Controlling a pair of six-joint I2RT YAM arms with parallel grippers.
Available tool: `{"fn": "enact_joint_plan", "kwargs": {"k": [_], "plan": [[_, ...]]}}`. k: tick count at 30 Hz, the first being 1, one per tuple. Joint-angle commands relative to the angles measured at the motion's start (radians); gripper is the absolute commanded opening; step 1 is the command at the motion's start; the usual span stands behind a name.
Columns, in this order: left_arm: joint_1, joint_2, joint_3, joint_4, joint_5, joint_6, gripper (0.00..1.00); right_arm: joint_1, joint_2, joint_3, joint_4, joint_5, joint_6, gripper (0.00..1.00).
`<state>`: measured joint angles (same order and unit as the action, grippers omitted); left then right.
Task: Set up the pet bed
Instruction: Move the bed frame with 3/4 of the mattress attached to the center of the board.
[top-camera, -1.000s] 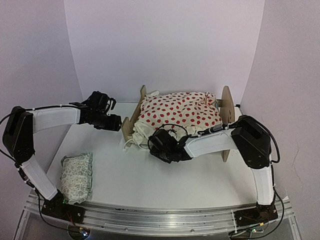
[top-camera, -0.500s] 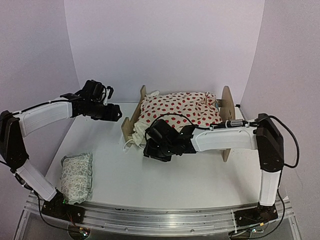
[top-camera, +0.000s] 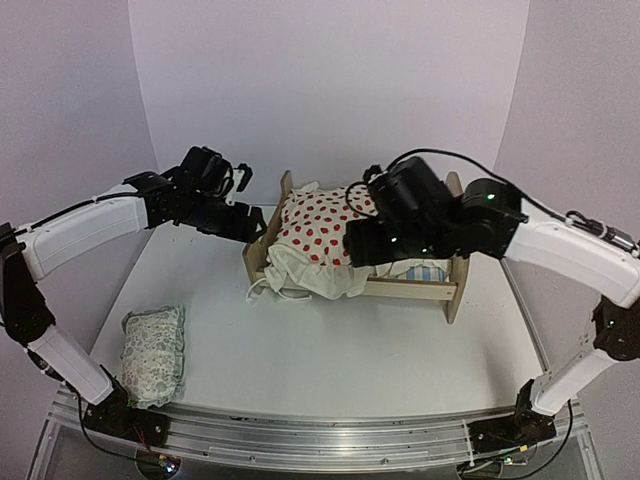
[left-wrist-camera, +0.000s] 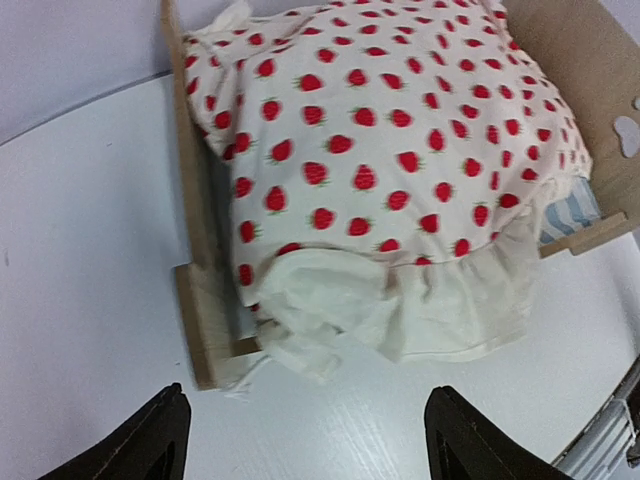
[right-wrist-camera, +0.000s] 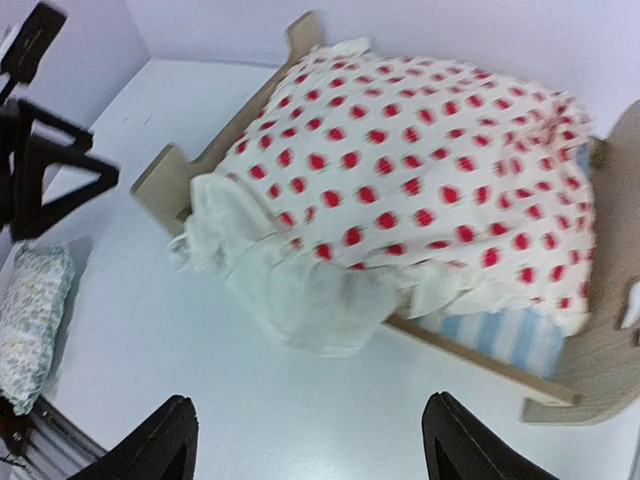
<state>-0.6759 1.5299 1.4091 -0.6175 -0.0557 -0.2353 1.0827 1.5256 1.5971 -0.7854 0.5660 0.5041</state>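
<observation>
Light plywood pet bed frame sits mid-back on white worktop. Cream red-dotted ruffled blanket is on it but bunched, hem over the near rail; blue-striped mattress shows at head end. Pale patterned pillow front-left, well apart: likely the main step left. Wide and empty: left fingers, right fingers. Since a second ago: right arm rose off the hem, opened; left arm moved nearer the footboard.

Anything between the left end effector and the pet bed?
Nothing visible. The open left end effector faces the pet bed across the table surface alone. The blanket lies on the bed itself.
</observation>
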Motion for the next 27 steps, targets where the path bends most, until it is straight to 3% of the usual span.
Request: {"fn": "enact_joint_plan", "kwargs": {"k": [1, 9, 16, 22, 27], "plan": [[-0.089, 0.086, 0.13, -0.013, -0.019, -0.027, 0.8, -0.134, -0.132, -0.038, -0.136, 0.219, -0.115, 0.78], [-0.155, 0.204, 0.256, -0.032, -0.017, -0.072, 0.76, -0.359, -0.161, -0.053, -0.275, 0.315, -0.116, 0.81], [-0.211, 0.265, 0.319, -0.047, -0.011, -0.099, 0.75, -0.56, -0.086, -0.066, -0.294, 0.148, -0.094, 0.81], [-0.236, 0.278, 0.327, -0.057, -0.005, -0.113, 0.74, -0.6, 0.002, -0.025, -0.288, 0.002, -0.106, 0.65], [-0.242, 0.265, 0.299, -0.051, -0.005, -0.118, 0.74, -0.601, 0.006, -0.038, -0.28, -0.02, -0.104, 0.36]]}}
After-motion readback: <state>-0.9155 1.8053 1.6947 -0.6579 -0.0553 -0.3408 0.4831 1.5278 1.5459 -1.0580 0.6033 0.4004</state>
